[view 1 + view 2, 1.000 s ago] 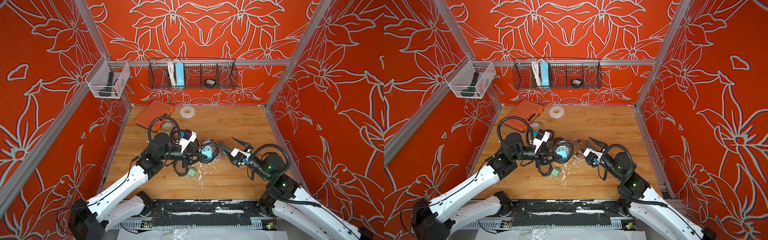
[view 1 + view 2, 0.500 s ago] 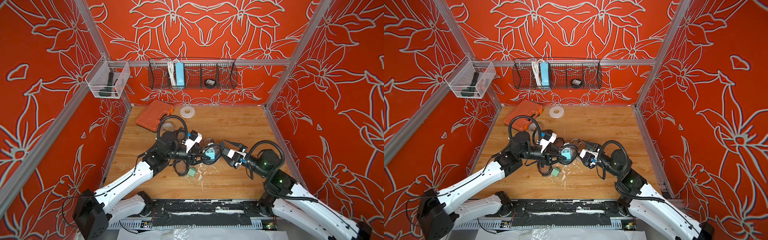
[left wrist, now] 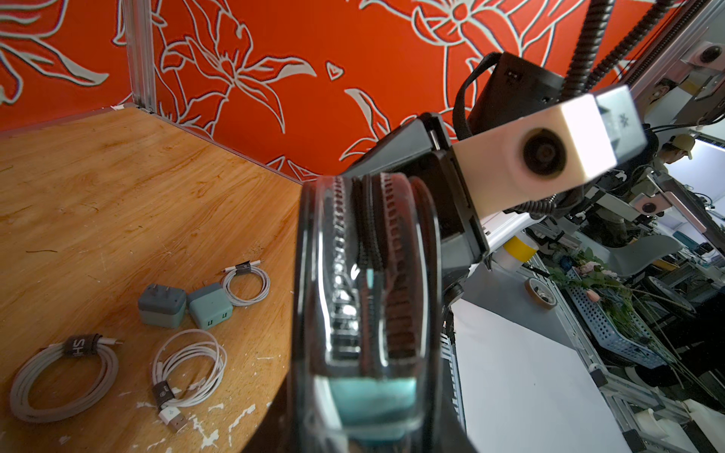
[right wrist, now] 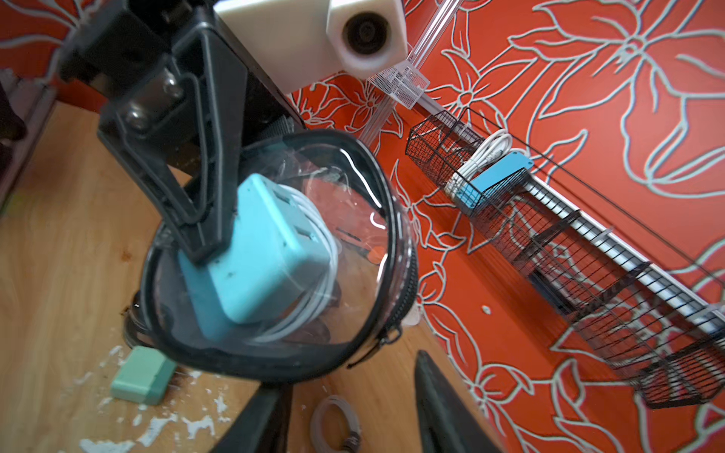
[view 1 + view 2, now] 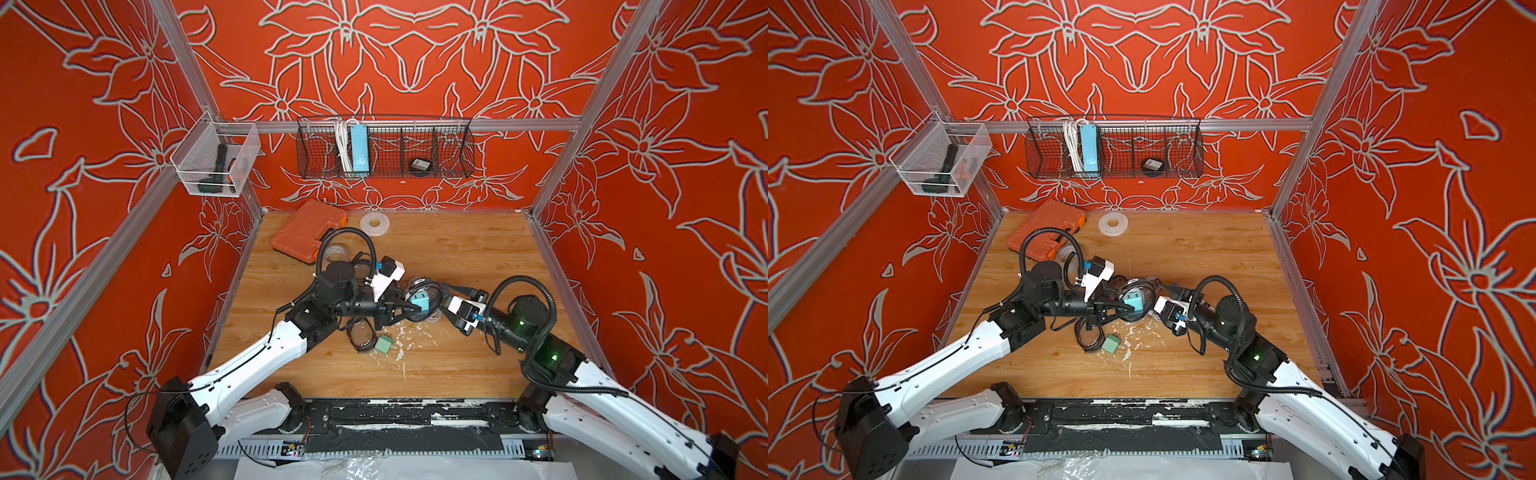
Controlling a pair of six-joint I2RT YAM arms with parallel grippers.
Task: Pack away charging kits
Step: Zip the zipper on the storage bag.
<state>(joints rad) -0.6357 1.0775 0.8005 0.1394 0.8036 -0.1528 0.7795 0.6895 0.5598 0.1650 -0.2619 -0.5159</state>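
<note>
Black-rimmed clear oval pouch [image 4: 365, 274], teal cube adapter [image 4: 266, 251] inside, stayed clamped in the left gripper [image 5: 411, 308] as the right gripper [image 4: 347, 376] swung in from three o'clock, jaws apart, likely to zip.

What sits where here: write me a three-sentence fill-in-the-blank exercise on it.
The left gripper grips a clear pouch holding a teal adapter and a coiled white ____.
The long blue power strip stands in the black wire ____ on the back wall.
A pale green adapter lies on the wooden ____.
Missing words: cable; basket; table.
</note>
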